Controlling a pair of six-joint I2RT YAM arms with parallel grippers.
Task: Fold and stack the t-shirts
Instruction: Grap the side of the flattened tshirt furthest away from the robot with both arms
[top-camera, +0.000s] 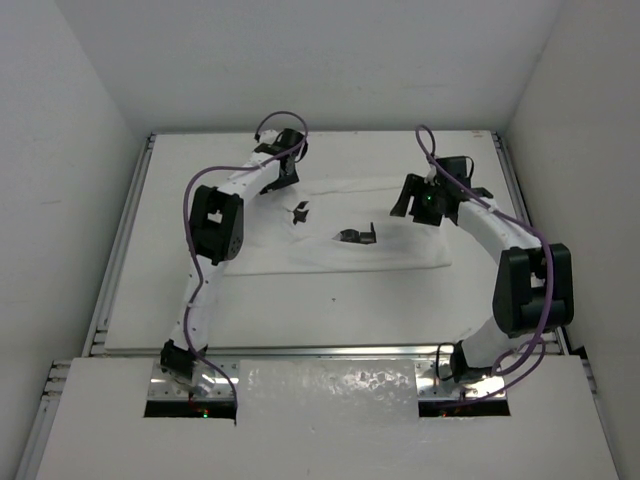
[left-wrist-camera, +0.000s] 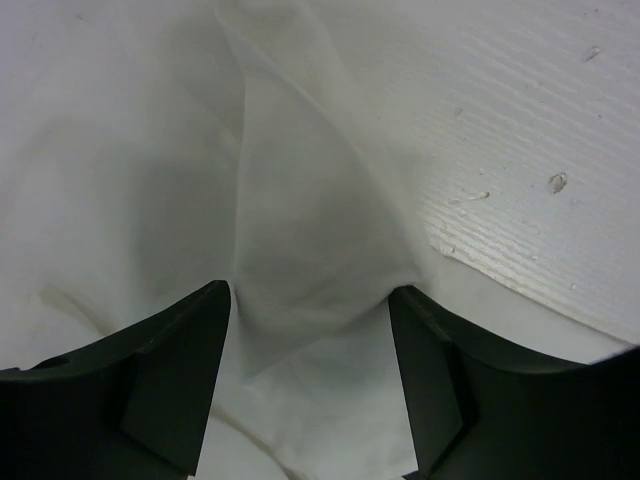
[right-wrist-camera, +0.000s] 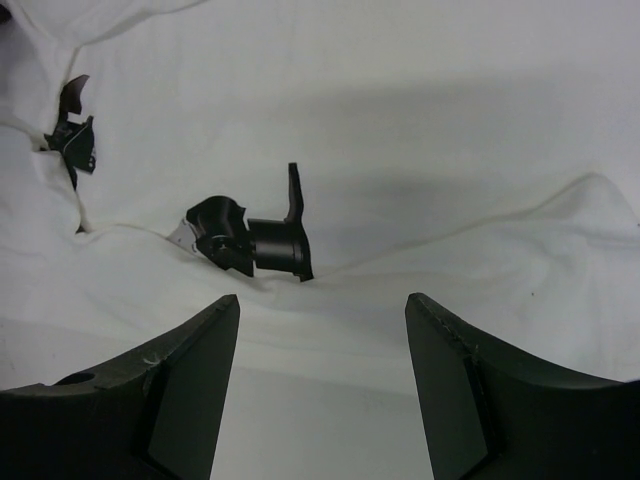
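My left claw (left-wrist-camera: 310, 300): jaws apart, nothing clamped. It stands over the far left edge of the t-shirt (top-camera: 335, 205), where a raised fold (left-wrist-camera: 300, 230) of cloth runs up between the fingers. Bare table (left-wrist-camera: 530, 120) shows just beside that edge. My right claw (right-wrist-camera: 322, 305): jaws likewise apart, holding nothing, over the shirt's right part. Whether either claw touches the cloth I cannot tell. The t-shirt lies spread and creased on the far half of the table, between my two arms. It bears a larger mark (right-wrist-camera: 250, 240) in black, just left of the right claw, and a smaller mark (right-wrist-camera: 72, 135) further left, nearer the left claw.
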